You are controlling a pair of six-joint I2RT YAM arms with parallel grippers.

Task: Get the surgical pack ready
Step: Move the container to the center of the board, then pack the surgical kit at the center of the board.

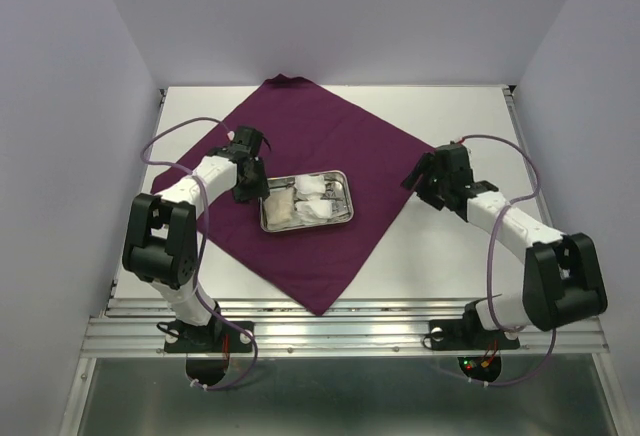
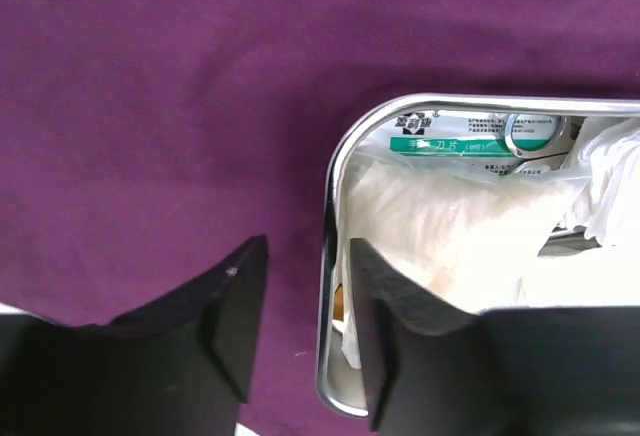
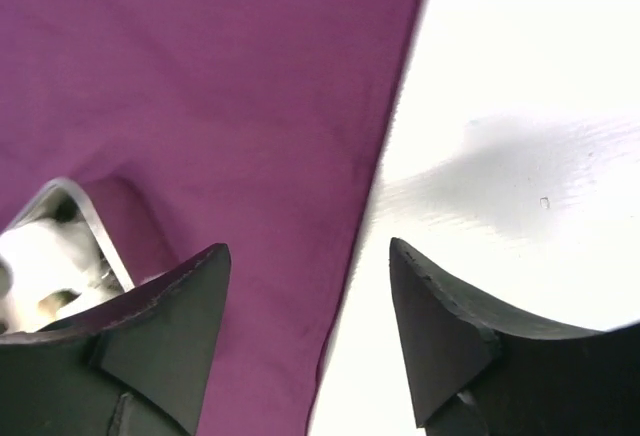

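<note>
Left tool (image 2: 308,256): fingers partly apart, gripping nothing. They straddle the left rim of the steel tray (image 2: 334,171), one finger on the cloth side, the other inside over the contents. Rim sits in the gap; no contact evident

Right tool (image 3: 305,256): fingers wide, empty, poised across the right edge of the purple cloth (image 3: 250,76). One finger is over cloth, the other over the bare white worktop (image 3: 520,76)

Tray: small, shiny, rounded corners, flat near the middle of the cloth. Holds white gauze pads (image 1: 316,210), a green-and-white printed packet (image 2: 450,142) and the metal finger ring (image 2: 527,134) of an instrument

Cloth: dark purple, square, spread flat, set diamond-wise, near corner at the worktop's front edge
</note>
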